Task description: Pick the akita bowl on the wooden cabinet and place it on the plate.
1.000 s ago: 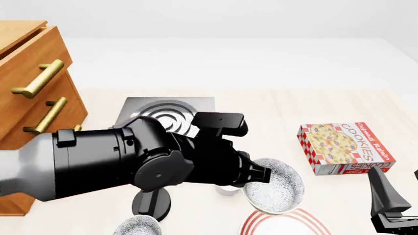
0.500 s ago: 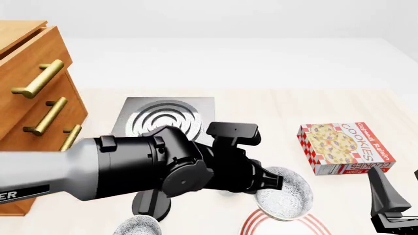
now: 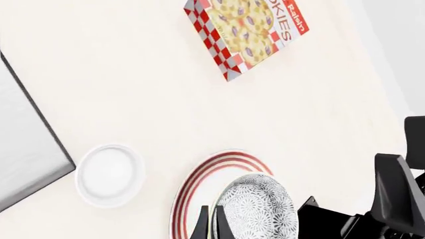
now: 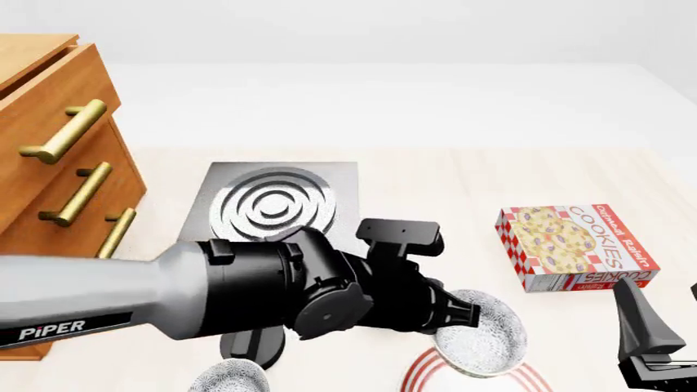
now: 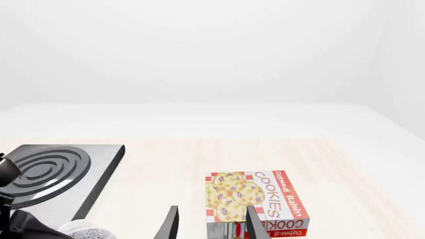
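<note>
My left gripper is shut on the rim of the speckled akita bowl, holding it over the white red-ringed plate at the table's front edge. In the left wrist view the fingertips pinch the akita bowl, which covers much of the plate. Whether the bowl touches the plate I cannot tell. The wooden cabinet stands at the far left. At the front right, my right gripper is open with nothing between its fingers; it also shows in the front view.
A second speckled bowl sits front left beside the left arm's base. The grey burner lies mid-table, and a white ramekin rests between it and the plate. A cookie box lies to the right, just ahead of the right gripper.
The left arm has carried the bowl to the right and towards the front edge, lower over the plate. The burner is more uncovered now. The right arm has not moved.
</note>
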Controlling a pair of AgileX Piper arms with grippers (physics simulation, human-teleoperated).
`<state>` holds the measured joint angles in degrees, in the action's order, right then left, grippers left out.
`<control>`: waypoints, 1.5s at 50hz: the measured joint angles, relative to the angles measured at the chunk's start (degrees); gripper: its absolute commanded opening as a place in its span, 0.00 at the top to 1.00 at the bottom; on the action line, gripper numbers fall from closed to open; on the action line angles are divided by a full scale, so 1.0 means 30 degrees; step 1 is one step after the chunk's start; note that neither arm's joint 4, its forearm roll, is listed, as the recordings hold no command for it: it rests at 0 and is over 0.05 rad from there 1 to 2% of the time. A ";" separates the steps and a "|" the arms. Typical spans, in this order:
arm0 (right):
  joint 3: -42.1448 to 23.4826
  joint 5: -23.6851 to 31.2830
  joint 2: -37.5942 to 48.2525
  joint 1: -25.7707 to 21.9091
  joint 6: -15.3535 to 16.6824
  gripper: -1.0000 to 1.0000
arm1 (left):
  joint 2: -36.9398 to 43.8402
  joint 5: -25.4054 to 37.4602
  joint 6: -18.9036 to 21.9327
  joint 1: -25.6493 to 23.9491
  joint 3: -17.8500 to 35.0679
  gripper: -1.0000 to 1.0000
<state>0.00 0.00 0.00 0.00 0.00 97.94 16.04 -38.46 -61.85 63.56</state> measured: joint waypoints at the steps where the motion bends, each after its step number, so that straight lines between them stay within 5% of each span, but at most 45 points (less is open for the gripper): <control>1: 0.0000 0.0000 0.0000 0.0000 0.0000 0.00 | 0.0040 -0.0045 -0.0029 -0.0008 -0.0016 1.00; 75: 0.0000 0.0000 0.0000 0.0000 0.0000 0.00 | 0.2365 -0.2302 -0.1364 -0.0188 -0.0493 1.00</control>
<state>0.00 0.00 0.00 0.00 0.00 105.03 9.13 -42.55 -62.42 62.08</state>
